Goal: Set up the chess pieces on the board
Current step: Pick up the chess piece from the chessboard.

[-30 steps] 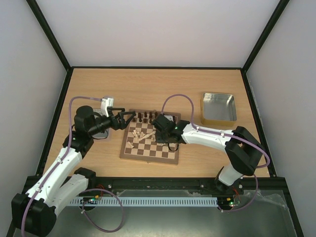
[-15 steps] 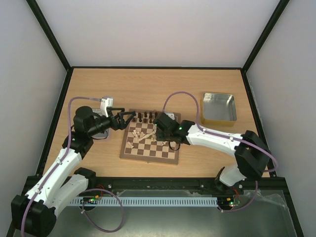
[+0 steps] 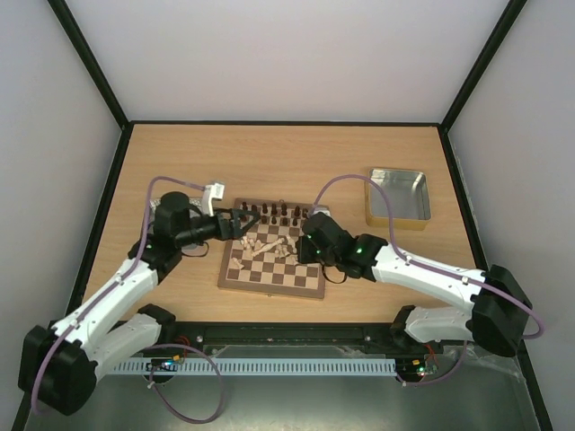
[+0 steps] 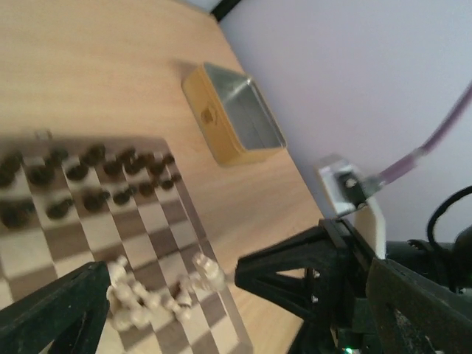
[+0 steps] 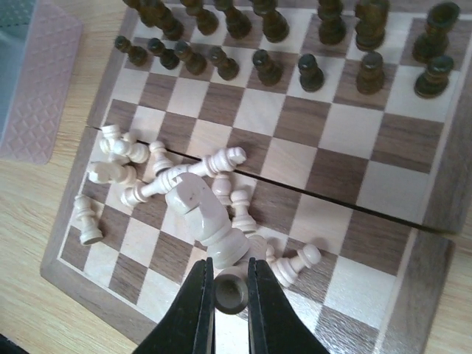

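The board [image 3: 269,289] lies mid-table, with dark chessmen [image 3: 274,214] standing along its far rows. A heap of cream chess pieces [image 3: 267,246] lies toppled on its near half [image 5: 125,166]. My right gripper [image 5: 230,295] is shut on the base of a cream knight [image 5: 198,217], tilted just above the heap. The left wrist view shows that knight [image 4: 208,271] at the right gripper's tip. My left gripper [image 3: 241,220] hangs open over the board's far-left corner, holding nothing; its blurred fingers [image 4: 51,313] frame the view.
A shiny metal tray [image 3: 398,197] with a yellow rim sits at the right rear [image 4: 236,110]. A pinkish textured object [image 5: 37,81] lies off the board's left side. The right arm [image 3: 422,274] stretches across the near right of the table.
The right gripper shut on the cream knight and drew back to the right with it. The left arm swung right, closer to the board's far-left corner, still open.
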{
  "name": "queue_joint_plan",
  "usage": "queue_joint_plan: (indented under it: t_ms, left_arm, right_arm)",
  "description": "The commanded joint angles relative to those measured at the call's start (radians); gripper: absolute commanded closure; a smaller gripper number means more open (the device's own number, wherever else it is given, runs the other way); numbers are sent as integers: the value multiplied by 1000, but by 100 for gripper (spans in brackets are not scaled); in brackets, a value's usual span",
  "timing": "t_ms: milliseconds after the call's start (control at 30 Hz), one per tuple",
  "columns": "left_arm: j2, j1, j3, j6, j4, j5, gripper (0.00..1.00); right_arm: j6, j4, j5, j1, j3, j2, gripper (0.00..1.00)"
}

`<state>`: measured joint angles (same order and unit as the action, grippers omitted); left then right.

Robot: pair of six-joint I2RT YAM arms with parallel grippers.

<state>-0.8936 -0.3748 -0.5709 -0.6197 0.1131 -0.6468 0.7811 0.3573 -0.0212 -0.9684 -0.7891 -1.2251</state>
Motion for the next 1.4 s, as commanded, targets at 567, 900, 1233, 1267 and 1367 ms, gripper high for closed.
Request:
queue_joint_plan:
  t_ms: [567, 900, 1233, 1267, 1367]
  left_arm:
    - [-452, -176, -47, -488, 171, -10, 43]
    - [-513, -188, -47, -540, 247, -59, 65]
    - [-478, -194, -41, -478, 170, 29, 94]
    - [-464, -197, -42, -455, 141, 65, 95]
    - [-420, -230, -68, -358, 21, 189, 95]
  right_arm:
    - [-312, -289, -27, -4, 74, 8, 97]
    - [-324, -301, -31, -5, 82, 5, 97]
    - [-210, -237, 128, -5, 79, -1, 97]
    - [-180, -212, 171, -5, 75, -5, 97]
    - [-102, -163, 249, -2, 74, -9, 98]
